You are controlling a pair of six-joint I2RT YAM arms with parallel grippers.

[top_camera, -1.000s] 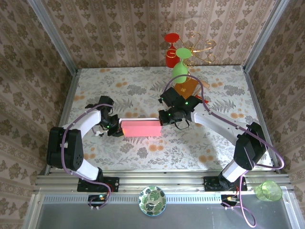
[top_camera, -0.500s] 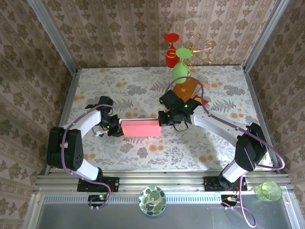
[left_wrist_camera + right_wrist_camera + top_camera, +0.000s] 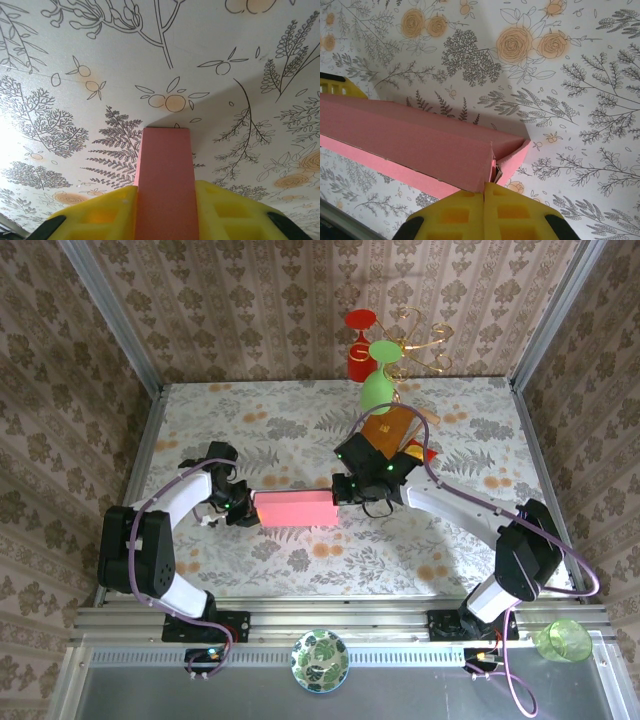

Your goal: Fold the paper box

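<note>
The paper box (image 3: 296, 508) is a long, narrow pink shape lying crosswise in the middle of the floral table. My left gripper (image 3: 247, 508) is shut on its left end. In the left wrist view the pink box (image 3: 165, 170) runs away from me between the two yellow fingers (image 3: 107, 210) of that gripper (image 3: 165, 192). My right gripper (image 3: 345, 490) is at the box's right end. There its yellow fingers are pressed together, and the tips of the gripper (image 3: 484, 186) touch the end corner of the box (image 3: 420, 145), where a small end flap (image 3: 512, 155) stands ajar.
Behind the right arm lies a brown board (image 3: 390, 425) with a small red packet (image 3: 428, 452) beside it. A green goblet (image 3: 378, 390), a red cup (image 3: 358, 360) and a gold wire stand (image 3: 420, 340) are at the back. A patterned bowl (image 3: 320, 660) and a green cup (image 3: 563, 640) sit off the table's near edge.
The right wrist has shifted slightly at the box's right end. The box and the left gripper have stayed in place.
</note>
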